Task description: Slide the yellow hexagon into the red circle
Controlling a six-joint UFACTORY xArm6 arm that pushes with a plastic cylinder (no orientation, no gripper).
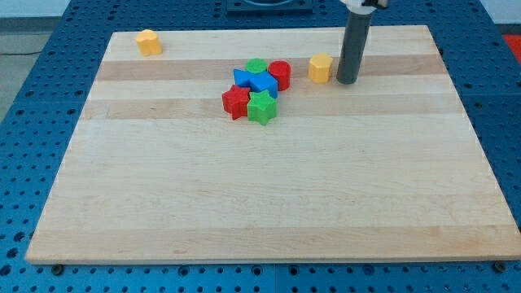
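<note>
The yellow hexagon (pixel 321 67) sits near the view's top, right of centre. The red circle (pixel 280 74) stands a short gap to its left, at the right edge of a tight cluster. My tip (pixel 347 80) rests on the board just right of the yellow hexagon, close to it with a small gap. The rod rises straight up out of the view's top.
The cluster holds a green circle (pixel 256 66), two blue blocks (pixel 244 78) (pixel 264 83), a red star (pixel 236 102) and a green star (pixel 261 107). A second yellow block (pixel 148 41) sits at the board's top left corner. The wooden board (pixel 269 203) lies on a blue pegboard.
</note>
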